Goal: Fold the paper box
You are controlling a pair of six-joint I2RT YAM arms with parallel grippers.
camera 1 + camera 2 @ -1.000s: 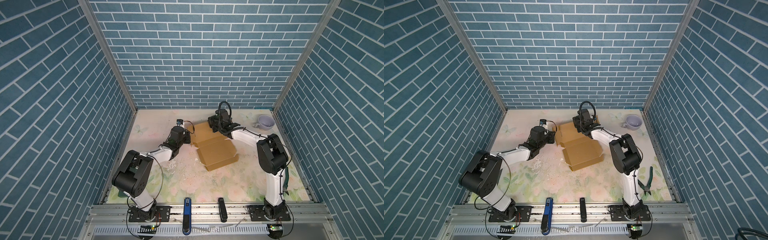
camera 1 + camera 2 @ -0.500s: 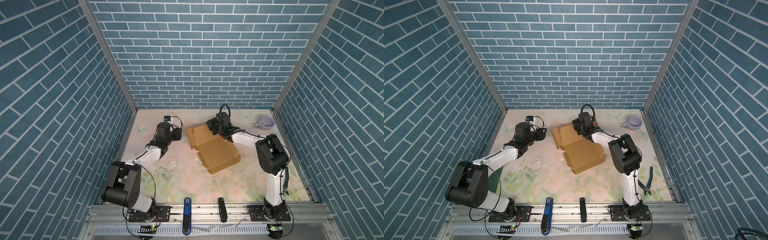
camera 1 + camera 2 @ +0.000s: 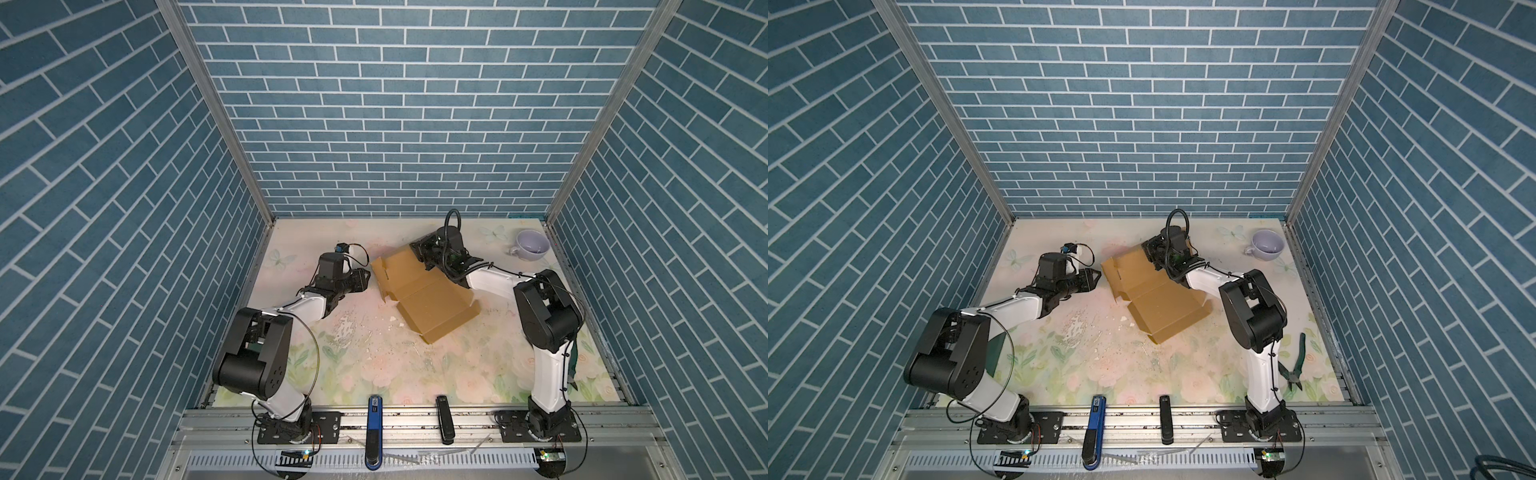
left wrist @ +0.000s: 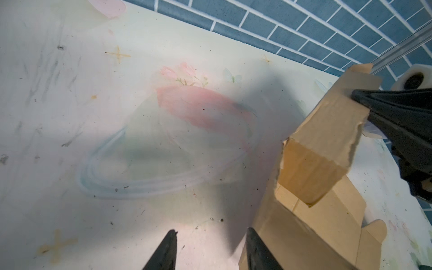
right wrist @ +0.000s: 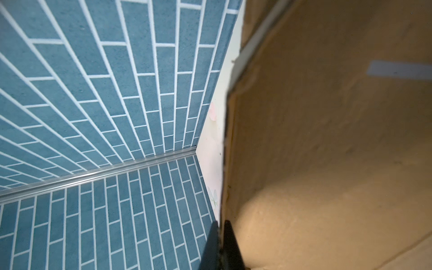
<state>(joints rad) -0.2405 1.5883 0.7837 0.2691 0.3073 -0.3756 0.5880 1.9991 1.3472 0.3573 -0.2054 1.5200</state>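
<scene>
Light, stiffish and easily creased, the paper box [image 3: 432, 299] likely wants an edge hold: right fingers [image 5: 231, 247] clamp its raised panel, left fingers [image 4: 163, 254] stand apart.

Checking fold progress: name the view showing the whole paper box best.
A top view: the paper box shows almost whole, far panel lifted. Left wrist shows only one flapped end; right wrist, one panel close up.
</scene>
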